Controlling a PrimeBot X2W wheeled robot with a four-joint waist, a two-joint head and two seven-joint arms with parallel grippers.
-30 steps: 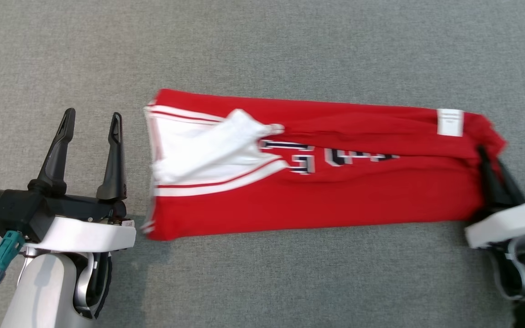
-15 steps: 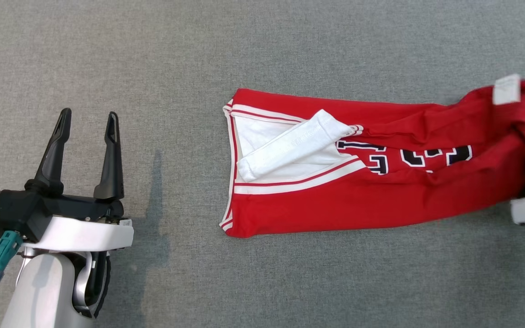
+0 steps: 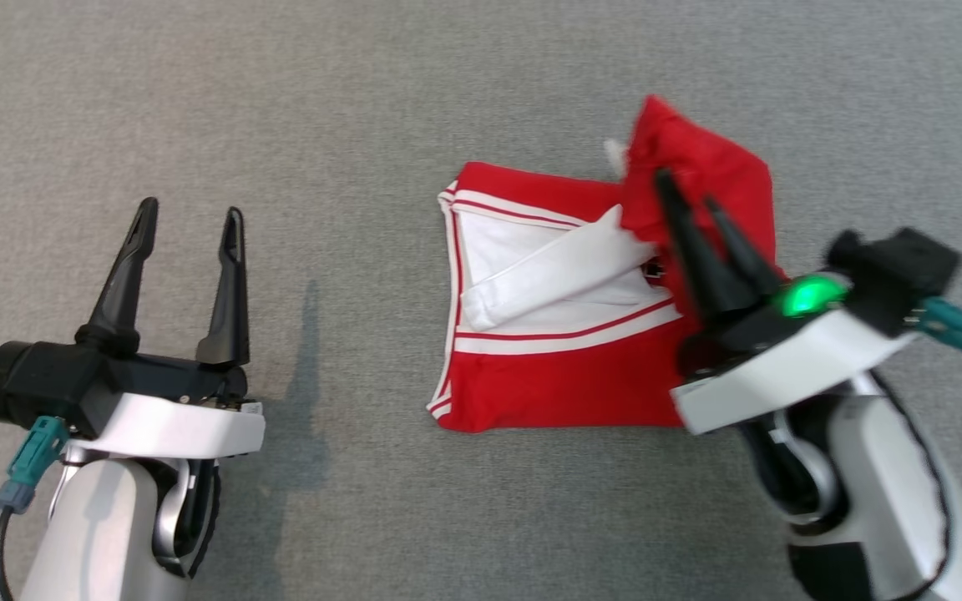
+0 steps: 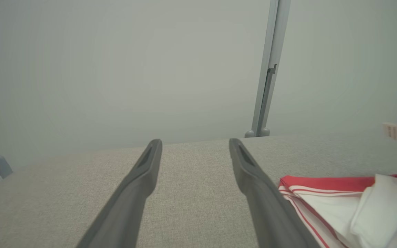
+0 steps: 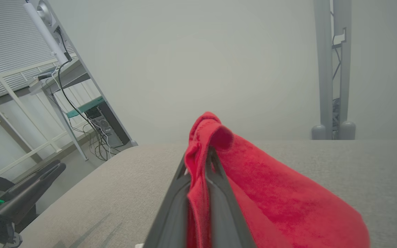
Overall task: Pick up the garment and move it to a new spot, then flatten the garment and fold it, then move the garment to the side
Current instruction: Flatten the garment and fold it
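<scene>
Red shirt [image 3: 564,392] cloth is bunching between the fingers of my right gripper [image 3: 686,190], whose jaws are pinching one end of it. A second ago the shirt was lying stretched out long. Now I am swinging that pinched end up and back over the collar end, which is resting flat on the grey mat [image 3: 364,125] just below and ahead of those jaws. I am judging this as the fold going in, with the side move remaining. My left gripper [image 3: 190,209] is idling well apart from the shirt, jaws spread and touching nothing.
</scene>
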